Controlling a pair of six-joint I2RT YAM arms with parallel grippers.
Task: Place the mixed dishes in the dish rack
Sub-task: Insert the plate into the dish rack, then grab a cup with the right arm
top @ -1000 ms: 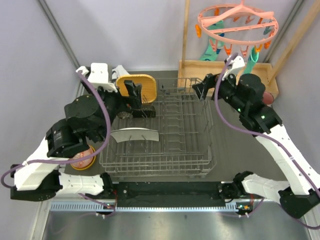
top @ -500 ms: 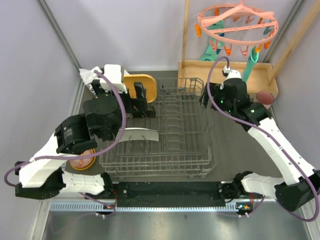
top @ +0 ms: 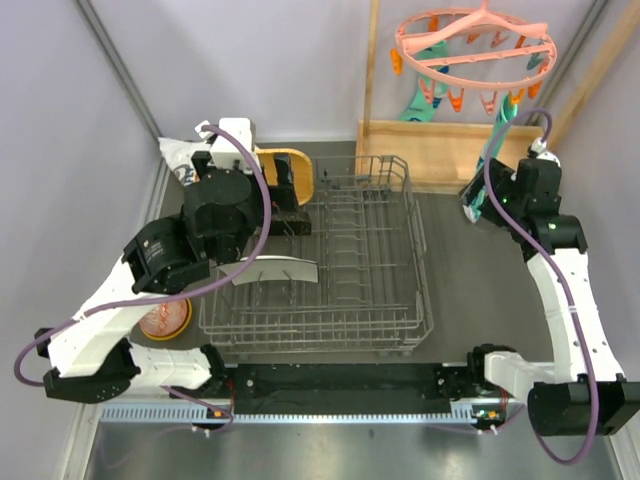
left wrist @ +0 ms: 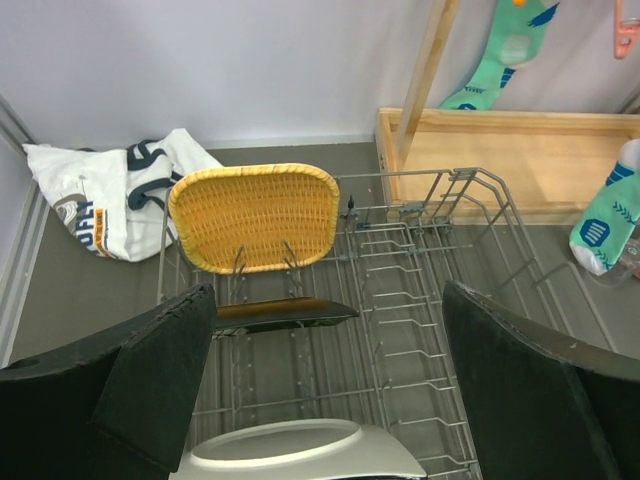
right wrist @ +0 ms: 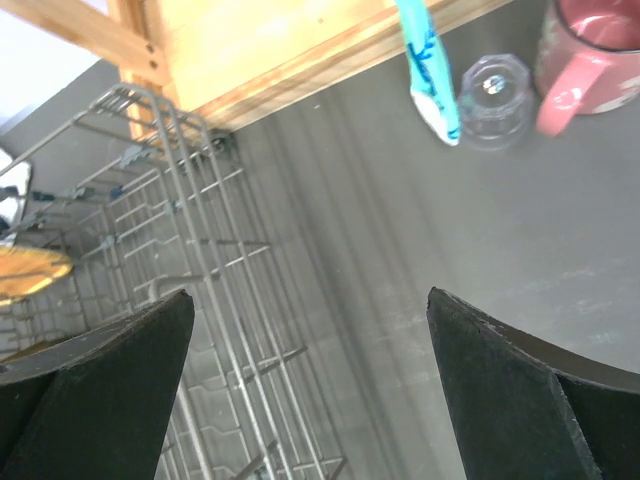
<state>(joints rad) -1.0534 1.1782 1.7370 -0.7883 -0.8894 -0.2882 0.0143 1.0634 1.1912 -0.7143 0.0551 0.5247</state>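
The dish rack (top: 340,265) stands mid-table. A yellow plate (left wrist: 255,215) stands upright at its far left, a black plate (left wrist: 280,313) lies tilted in front of it, and a pale plate (left wrist: 300,450) stands nearer. My left gripper (left wrist: 330,400) is open and empty above these, over the rack's left side (top: 285,205). An orange bowl (top: 165,318) sits on the table left of the rack. My right gripper (right wrist: 310,400) is open and empty over the table right of the rack (top: 474,205). A pink cup (right wrist: 590,50) and a small clear glass (right wrist: 493,88) stand beyond it.
A light wooden tray (top: 440,150) stands behind the rack at the back right. A pink peg hanger (top: 475,45) with teal socks (left wrist: 610,220) hangs above it. One sock (right wrist: 430,70) dangles beside the glass. A white printed cloth (left wrist: 120,190) lies at the back left.
My right arm has swung from the rack's back right corner out to the right, towards the cup and glass. My left arm has shifted slightly back over the rack's left side.
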